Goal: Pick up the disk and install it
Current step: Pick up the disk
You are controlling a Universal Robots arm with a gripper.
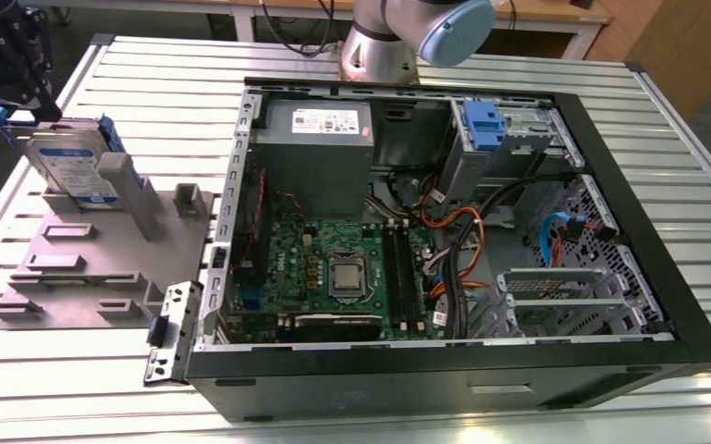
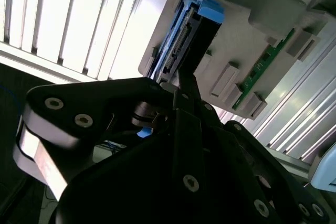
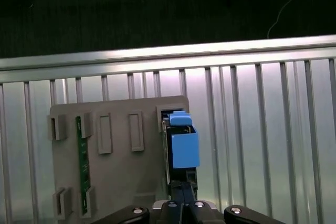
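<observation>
disk [image 1: 74, 171] upright in grey holder [image 1: 71, 264], end effector [image 1: 16, 88] above — close

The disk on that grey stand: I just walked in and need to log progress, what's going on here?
The arm's gripper is right at the upper end of the disk, which stands on edge in a slot of the grey stand, on the exterior view's left of the open computer case. The disk is not yet installed.

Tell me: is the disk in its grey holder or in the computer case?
In the grey holder. The exterior view shows the disk standing on edge in one of its slots, outside the open computer case.
</observation>
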